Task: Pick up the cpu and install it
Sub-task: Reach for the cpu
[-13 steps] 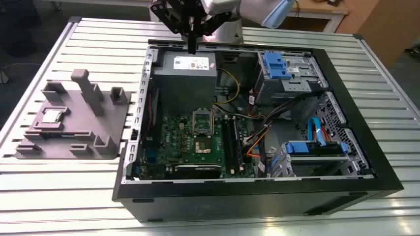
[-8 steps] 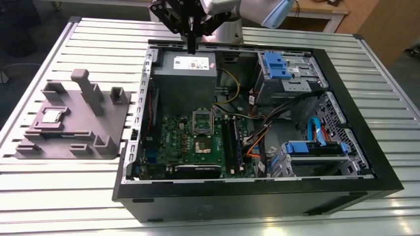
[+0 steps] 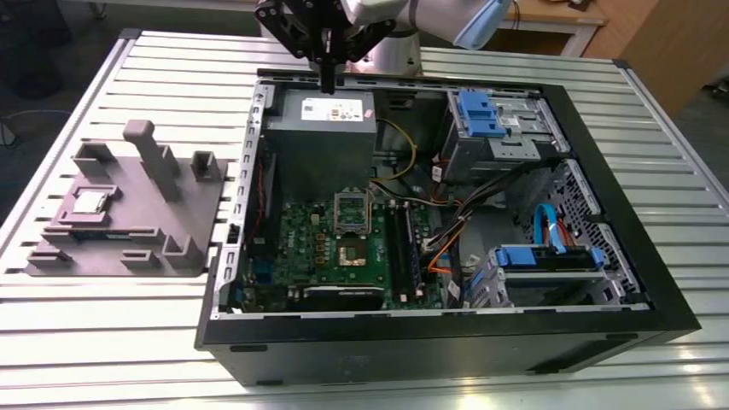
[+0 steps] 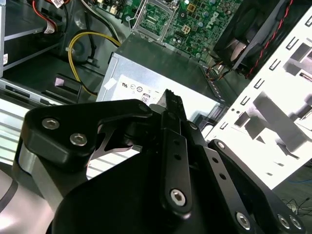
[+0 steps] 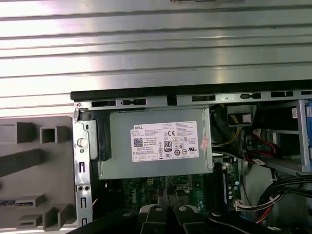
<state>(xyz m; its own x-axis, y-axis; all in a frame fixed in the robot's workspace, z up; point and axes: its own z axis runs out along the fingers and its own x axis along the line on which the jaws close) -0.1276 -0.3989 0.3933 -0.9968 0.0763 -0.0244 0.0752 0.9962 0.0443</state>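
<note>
On the exterior view's left, the cpu [image 3: 89, 202], a small flat square chip with a silver-grey metal top and a pale edge, lies flat in a recess of the grey plastic fixture block [image 3: 171, 218]. The block carries several upright posts and rests on the table just beside the left wall of the open black computer case [image 3: 456, 337].

The cpu is well apart from the black gripper [image 3: 328, 83], which hangs at the far side of the scene. It sits above the far end of the grey metal power supply box [image 3: 321, 128] inside the case. The arm [image 3: 439, 17], pale grey with a light blue joint cap, comes in from beyond the far edge, and the gripper points straight down. Its two slim fingers [image 4: 171, 105] are pressed together into one narrow bar, with nothing between them. In the first wrist view the gripper [image 5: 167, 197] shows below the labelled face of the power supply box [image 5: 156, 141].

Nearer in the case lies the green motherboard [image 3: 307, 248], with its dark square socket [image 3: 351, 205] near the middle. A yellow cable [image 3: 401, 145] curves past the power supply box, and blue plastic drive brackets [image 3: 479, 111] sit on the exterior view's right.

The case and block stand on a table of ribbed silver aluminium slats [image 3: 102, 342]. Light wooden furniture [image 3: 672, 43] stands beyond its far right corner.
</note>
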